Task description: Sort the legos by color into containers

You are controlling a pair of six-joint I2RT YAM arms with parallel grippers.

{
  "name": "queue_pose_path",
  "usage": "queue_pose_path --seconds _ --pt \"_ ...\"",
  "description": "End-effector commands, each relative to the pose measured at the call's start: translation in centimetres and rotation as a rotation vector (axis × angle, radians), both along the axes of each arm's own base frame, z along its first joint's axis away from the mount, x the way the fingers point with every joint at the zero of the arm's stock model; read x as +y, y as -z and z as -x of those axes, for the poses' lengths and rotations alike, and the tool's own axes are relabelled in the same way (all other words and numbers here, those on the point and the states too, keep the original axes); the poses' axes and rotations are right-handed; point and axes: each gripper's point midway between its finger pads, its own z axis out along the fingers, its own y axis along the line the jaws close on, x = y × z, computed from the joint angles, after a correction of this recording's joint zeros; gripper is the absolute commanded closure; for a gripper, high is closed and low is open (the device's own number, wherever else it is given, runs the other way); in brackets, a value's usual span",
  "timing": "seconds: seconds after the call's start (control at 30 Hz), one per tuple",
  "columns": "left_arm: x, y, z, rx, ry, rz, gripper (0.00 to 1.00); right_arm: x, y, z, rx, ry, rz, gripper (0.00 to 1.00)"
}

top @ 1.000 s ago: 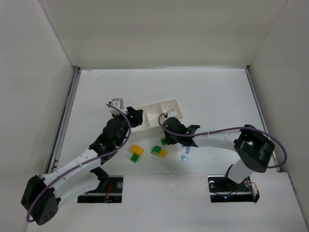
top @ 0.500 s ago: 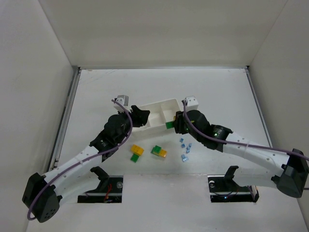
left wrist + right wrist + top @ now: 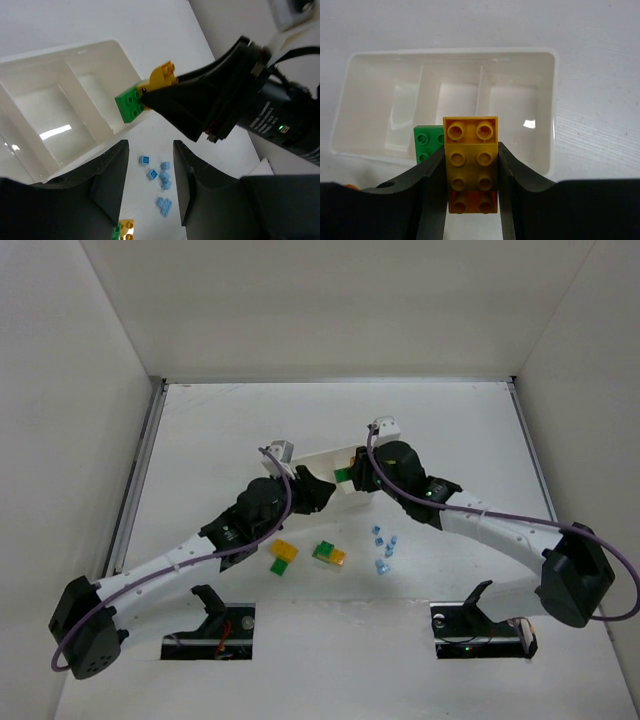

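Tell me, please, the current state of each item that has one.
White three-compartment plastic tray: all compartments empty.
Yellow-orange plastic brick: gripped at tray's rim, green brick apparently attached.
Right gripper: shut on yellow-orange plastic brick.
Left gripper: open, empty.
Small pale blue bricks: loose on table.

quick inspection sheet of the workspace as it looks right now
surface: white table, no spills seen
job's things: white tray, no bricks seen in its three compartments; joined yellow-orange and green brick over its near edge; first yellow-green pair, second pair and blue bricks loose on the table
clutter: nothing seen
grippers: right tool shut on the joined brick; left tool open, empty
cables: purple cables along both arms
surroundings: white walls
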Motion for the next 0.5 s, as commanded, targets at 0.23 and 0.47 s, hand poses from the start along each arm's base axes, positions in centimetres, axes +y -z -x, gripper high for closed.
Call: queue_pose_path --seconds 0.23,0.47 --pt "-3.1 -0.1 -1.2 -0.015 -0.002 -0.005 0.61 2.2 -4.9 0.2 -0.102 -0.094 -0.178 0.82" --pt "-3.3 -0.7 -2.0 -0.045 -0.017 0.031 0.61 2.5 -4.4 0.7 -0.09 -0.117 -0.203 0.82"
